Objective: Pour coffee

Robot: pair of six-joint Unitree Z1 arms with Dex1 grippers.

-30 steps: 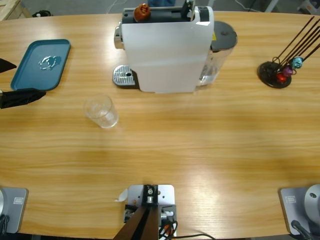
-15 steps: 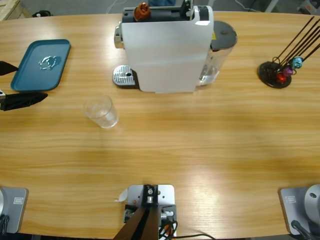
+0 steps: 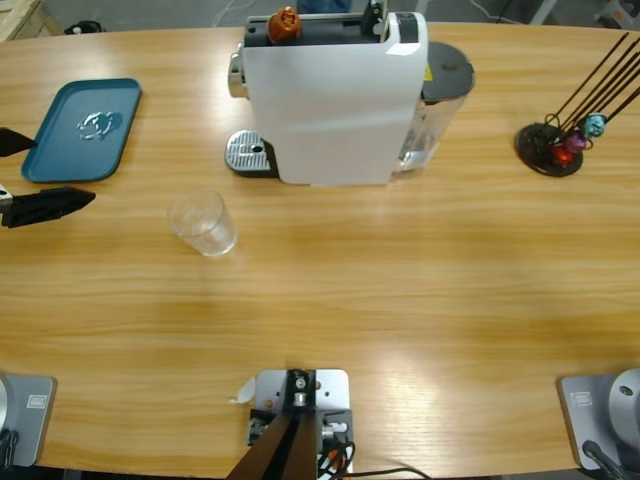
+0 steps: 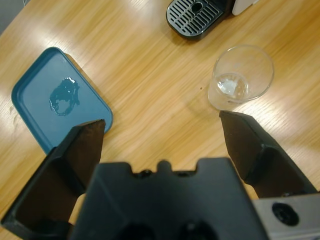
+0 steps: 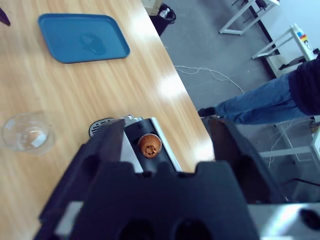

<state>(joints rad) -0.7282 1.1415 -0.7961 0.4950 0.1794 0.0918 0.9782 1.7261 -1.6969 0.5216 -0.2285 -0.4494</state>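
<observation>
A long wooden table (image 3: 400, 290) holds a white capsule coffee machine (image 3: 330, 95) at the far middle, an orange-copper capsule (image 3: 284, 22) sitting on top. A teal tray (image 3: 60, 150) with a small puddle lies at the left. A clear glass tumbler (image 3: 203, 222) stands in front of the machine's drip grate (image 3: 249, 153), apart from it; no coffee is visible in it. The left gripper (image 4: 162, 132) hangs wide open near the tray, empty. The right gripper (image 5: 165, 137) looks spread and empty above the machine. Risk: a poorly centred approach could knock the light tumbler over, and smooth glass may slip in the jaws.
</observation>
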